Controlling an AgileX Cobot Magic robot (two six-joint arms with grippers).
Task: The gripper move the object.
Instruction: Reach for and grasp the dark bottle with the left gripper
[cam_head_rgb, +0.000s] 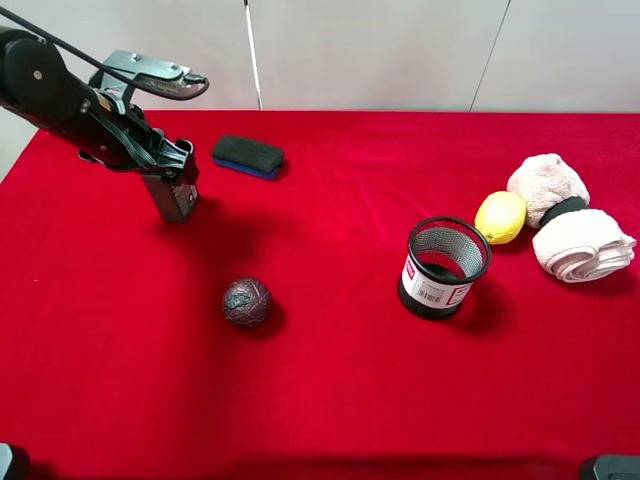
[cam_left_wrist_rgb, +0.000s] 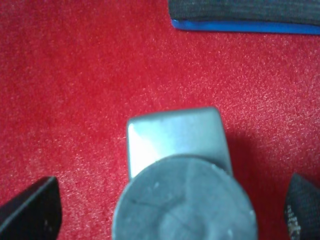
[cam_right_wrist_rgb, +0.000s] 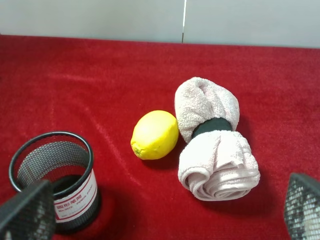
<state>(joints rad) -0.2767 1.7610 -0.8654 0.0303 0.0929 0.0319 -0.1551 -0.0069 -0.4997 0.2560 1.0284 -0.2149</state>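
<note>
The object, a small dark grey pump bottle (cam_head_rgb: 173, 198), stands upright on the red cloth at the back left. My left gripper (cam_head_rgb: 170, 168) is right above it. In the left wrist view I look down on its round pump head (cam_left_wrist_rgb: 185, 205) and grey body. My left gripper (cam_left_wrist_rgb: 167, 212) is open, with one finger (cam_left_wrist_rgb: 30, 212) on each side and a gap to the bottle on both sides. My right gripper (cam_right_wrist_rgb: 165, 210) is open and empty, hanging above the cloth near the mesh cup; I cannot see it in the exterior high view.
A flat dark eraser block with a blue base (cam_head_rgb: 247, 156) lies just right of the bottle. A dark ball (cam_head_rgb: 247, 302) lies in front. A black mesh cup (cam_head_rgb: 446, 266), a lemon (cam_head_rgb: 500, 216) and rolled white towels (cam_head_rgb: 572, 232) are at the right.
</note>
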